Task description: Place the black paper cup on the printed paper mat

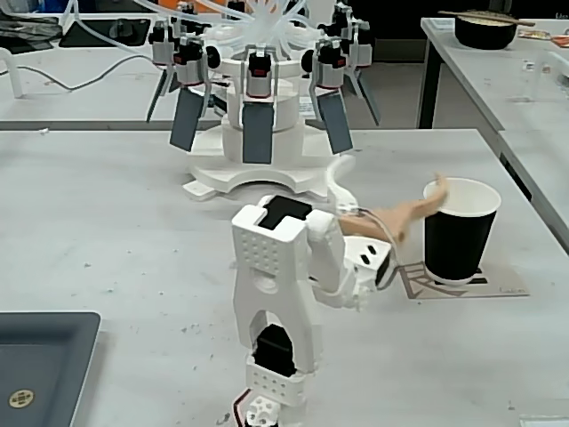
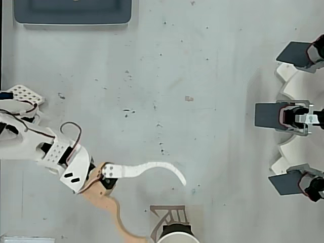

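The grey table (image 1: 116,231) fills both views, and on it, at centre foot of the fixed view, the white arm (image 1: 271,294) is seen reaching toward the right of the frame. At the upper middle a white turret-like rig with dark paddles (image 1: 258,133) is set; a dark grey tray (image 1: 44,365) is cut by the lower left corner, and a dark bowl with chopsticks (image 1: 484,28) is placed on another table at upper right.

The black paper cup (image 1: 459,229) is found at right of centre in the fixed view, upright, its long axis vertical, its base resting on the printed paper mat (image 1: 502,286), which shows around its foot. By that, the placing is judged to be done or nearly so.

The gripper (image 1: 391,209) is spread wide. The tan finger (image 1: 404,216) is extended to the cup's rim and appears to touch its near edge; whether it is hooked inside cannot be told. The white finger (image 1: 338,173) is swung well away toward the rig. The cup thus lies just beyond the tan fingertip, to the right, and any withdrawal is judged to need a path back leftward that does not tip the cup.

In the overhead view only the cup's white rim is caught at the bottom edge, but the wide angle between the fingers is laid out plainly there, which the fixed view foreshortens; the cup's upright stance is shown by the fixed view alone.
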Robot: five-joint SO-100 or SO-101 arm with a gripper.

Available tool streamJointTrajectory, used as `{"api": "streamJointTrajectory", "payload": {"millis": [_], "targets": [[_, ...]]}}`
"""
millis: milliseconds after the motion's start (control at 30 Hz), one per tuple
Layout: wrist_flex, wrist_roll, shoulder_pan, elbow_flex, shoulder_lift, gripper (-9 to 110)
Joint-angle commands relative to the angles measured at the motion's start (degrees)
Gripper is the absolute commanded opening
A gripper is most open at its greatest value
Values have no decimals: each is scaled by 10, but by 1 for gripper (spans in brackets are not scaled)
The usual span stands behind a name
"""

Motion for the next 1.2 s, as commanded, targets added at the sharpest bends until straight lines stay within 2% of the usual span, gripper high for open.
{"api": "streamJointTrajectory", "payload": {"millis": [0,267,667,1167], "targets": [[-18,-1,-41,11,52,33],[-19,-23,-169,60,120,28],[21,-39,-323,40,110,26],[75,-41,-348,-184,-84,24]]}}
